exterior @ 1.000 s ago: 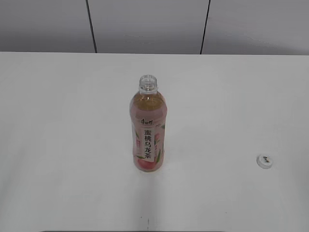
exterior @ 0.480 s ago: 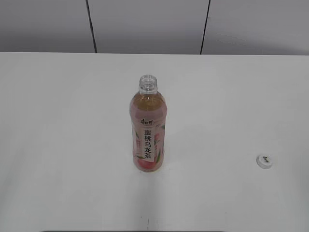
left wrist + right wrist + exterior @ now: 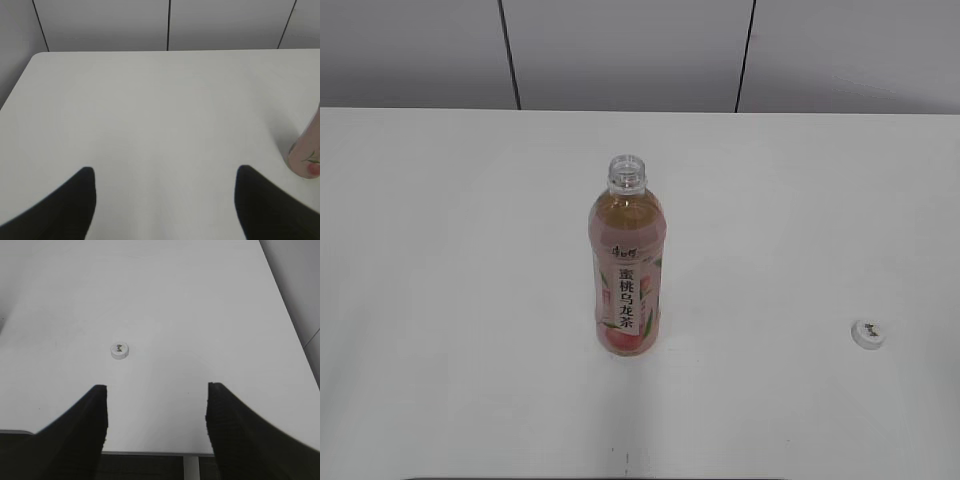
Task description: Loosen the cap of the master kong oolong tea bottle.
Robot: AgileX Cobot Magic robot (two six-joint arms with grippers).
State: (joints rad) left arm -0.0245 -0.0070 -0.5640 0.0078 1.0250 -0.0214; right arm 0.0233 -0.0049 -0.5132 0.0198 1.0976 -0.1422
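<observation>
Exterior view: the master kong oolong tea bottle (image 3: 626, 268) stands upright near the middle of a plain white table (image 3: 450, 250), its neck open with no lid on it. The cap (image 3: 868, 334) lies flat on the table well apart from the bottle, off to its right. Behind the table runs a grey panelled wall (image 3: 620, 50) with dark vertical seams. Neither gripper shows in this view.

Left wrist view: the left gripper (image 3: 165, 200) hangs over bare table with its two dark fingers (image 3: 65, 210) spread wide and nothing between them. The bottle's pink base sits ahead of it and far to its right, at the frame edge.

Right wrist view: the right gripper (image 3: 156, 430) is likewise spread wide and holds nothing, near the table's front edge. The cap rests ahead of it, slightly toward its left finger (image 3: 80, 435), mark side up.
</observation>
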